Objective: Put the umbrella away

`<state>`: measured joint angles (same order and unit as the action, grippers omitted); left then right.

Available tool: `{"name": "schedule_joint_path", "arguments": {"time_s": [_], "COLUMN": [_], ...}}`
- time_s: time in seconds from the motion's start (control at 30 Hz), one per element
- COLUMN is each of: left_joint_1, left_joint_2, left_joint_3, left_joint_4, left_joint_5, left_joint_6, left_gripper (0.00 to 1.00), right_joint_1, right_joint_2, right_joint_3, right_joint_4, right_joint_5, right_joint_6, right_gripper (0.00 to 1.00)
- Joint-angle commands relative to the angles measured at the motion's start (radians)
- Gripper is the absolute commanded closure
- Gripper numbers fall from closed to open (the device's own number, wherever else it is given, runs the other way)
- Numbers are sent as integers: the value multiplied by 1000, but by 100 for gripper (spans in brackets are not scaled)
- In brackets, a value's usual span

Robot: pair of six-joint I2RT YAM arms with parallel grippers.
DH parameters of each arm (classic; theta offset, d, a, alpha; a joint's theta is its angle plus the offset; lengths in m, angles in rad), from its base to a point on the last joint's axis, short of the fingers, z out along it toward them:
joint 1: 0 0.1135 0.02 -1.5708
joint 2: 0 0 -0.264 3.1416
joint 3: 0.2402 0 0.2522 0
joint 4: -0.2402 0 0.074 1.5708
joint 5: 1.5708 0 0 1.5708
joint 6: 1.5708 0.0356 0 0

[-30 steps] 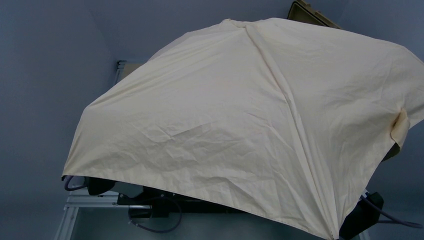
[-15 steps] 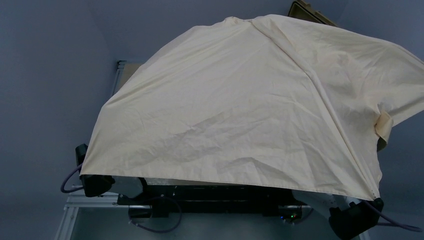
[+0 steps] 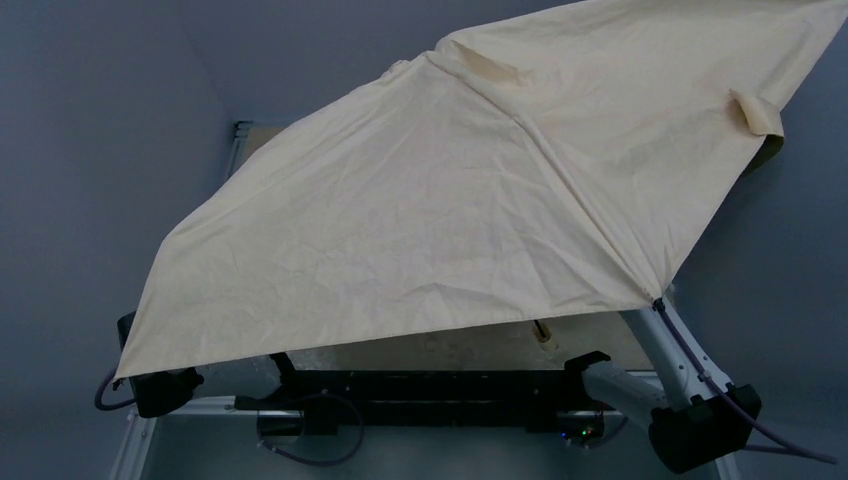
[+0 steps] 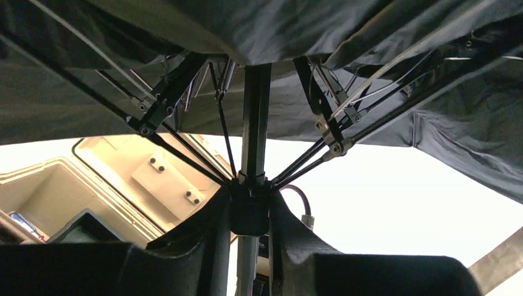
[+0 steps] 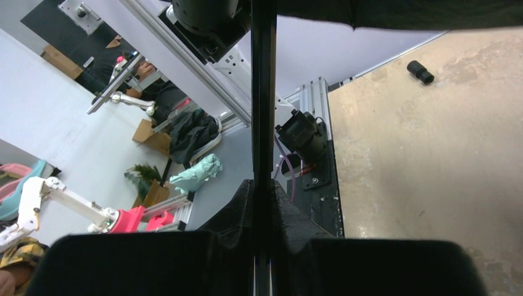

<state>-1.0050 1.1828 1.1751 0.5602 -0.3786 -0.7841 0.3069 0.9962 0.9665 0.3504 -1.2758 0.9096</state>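
Note:
The open umbrella's beige canopy point(image 3: 440, 210) fills most of the top view, tilted up toward the back right. It hides both grippers there. Its pale wooden knob handle point(image 3: 543, 333) pokes out under the near edge. In the left wrist view my left gripper point(image 4: 250, 206) is shut on the black runner point(image 4: 249, 213), where the ribs meet the black shaft point(image 4: 255, 117). In the right wrist view my right gripper point(image 5: 264, 192) is shut on the shaft point(image 5: 263, 92), with the canopy's dark underside above.
The open tan hard case point(image 4: 117, 176) lies beyond the left gripper, under the canopy. A small black cylinder point(image 5: 420, 71) lies on the tan table point(image 5: 432, 160). The right arm point(image 3: 680, 385) shows at the near right, and the left arm's base point(image 3: 160, 388) at the near left.
The canopy has swung up and back toward the right. Its near right edge has lifted, uncovering the handle, a strip of table and the right arm.

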Motion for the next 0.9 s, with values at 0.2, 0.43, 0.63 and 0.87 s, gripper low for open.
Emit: {"name": "schedule_joint_path", "arguments": {"time_s": [0.2, 0.43, 0.63, 0.87], "left_joint_1": [-56, -137, -169, -181], "left_joint_2": [143, 158, 189, 225], "left_joint_3": [-33, -127, -160, -180], "left_joint_4": [-63, 27, 84, 85], "left_joint_5": [185, 89, 65, 123], "left_joint_6": [-147, -160, -207, -272], "left_gripper": [100, 100, 100, 100], "right_joint_1": [-27, -83, -88, -88], "right_joint_2": [27, 51, 83, 95], "right_joint_3": [95, 123, 142, 167], "right_joint_4": [-51, -73, -93, -129], "right_joint_5": [179, 216, 225, 217], "right_joint_6": [-143, -162, -188, -220], "right_gripper": [100, 100, 100, 100]}}
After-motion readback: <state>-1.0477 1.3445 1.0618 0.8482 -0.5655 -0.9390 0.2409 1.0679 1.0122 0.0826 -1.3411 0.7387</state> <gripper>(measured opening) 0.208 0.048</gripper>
